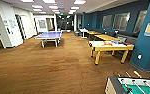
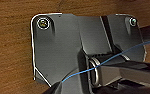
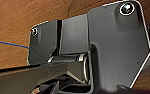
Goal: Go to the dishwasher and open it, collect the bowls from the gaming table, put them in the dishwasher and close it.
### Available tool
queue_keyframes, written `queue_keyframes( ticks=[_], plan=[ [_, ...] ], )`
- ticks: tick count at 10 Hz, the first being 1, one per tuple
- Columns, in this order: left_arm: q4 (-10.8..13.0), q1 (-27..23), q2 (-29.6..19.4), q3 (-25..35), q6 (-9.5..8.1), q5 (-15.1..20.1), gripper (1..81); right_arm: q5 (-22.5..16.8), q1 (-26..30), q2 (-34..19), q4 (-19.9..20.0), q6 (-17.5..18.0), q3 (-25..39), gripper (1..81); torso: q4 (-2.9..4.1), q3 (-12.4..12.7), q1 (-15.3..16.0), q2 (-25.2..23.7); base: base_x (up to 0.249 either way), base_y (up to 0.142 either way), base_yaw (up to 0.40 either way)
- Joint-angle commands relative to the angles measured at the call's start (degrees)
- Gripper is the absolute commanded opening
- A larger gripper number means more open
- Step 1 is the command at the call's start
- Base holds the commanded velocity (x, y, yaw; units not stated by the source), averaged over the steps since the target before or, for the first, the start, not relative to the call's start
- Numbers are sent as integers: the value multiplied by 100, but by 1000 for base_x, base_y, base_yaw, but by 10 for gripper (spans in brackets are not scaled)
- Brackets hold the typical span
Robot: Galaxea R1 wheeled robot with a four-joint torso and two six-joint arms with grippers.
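The gaming table (image 1: pixel 111 48) stands right of centre in the head view, a few metres ahead. It has a white top, a yellowish edge and yellow legs. Orange and red things (image 1: pixel 107 43) lie on its top, too blurred to tell bowls from boxes. The dishwasher is out of view. Both wrist views look past the robot's dark plate onto brown carpet (image 2: pixel 11 50), with nothing held that I can make out.
A blue table-tennis table (image 1: pixel 49 35) stands mid-room at the back left. A table-football table (image 1: pixel 136 86) is close at the lower right. Yellow-wood tables (image 1: pixel 106 37) line the blue wall (image 1: pixel 147 42) behind the gaming table. Wide brown carpet (image 1: pixel 53 65) stretches ahead.
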Motion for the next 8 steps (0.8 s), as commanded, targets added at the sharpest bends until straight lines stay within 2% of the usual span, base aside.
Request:
queue_keyframes(
  ticks=[1, 4, 8],
  plan=[
    [-48, -267, -47, 22, 24, 323, 811, -251, 220, -23, -65, -22, 38, 811, 0, 0, 3, 0, 178, 65, 0],
    [-48, -267, -47, 22, 24, 323, 811, -251, 220, -23, -65, -22, 38, 811, 0, -2, 3, 2, 176, 65, 0],
    [-48, -267, -47, 22, 24, 323, 811, -251, 220, -23, -65, -22, 38, 811, 0, 0, 3, 0, 175, 0, 0]
  ],
)
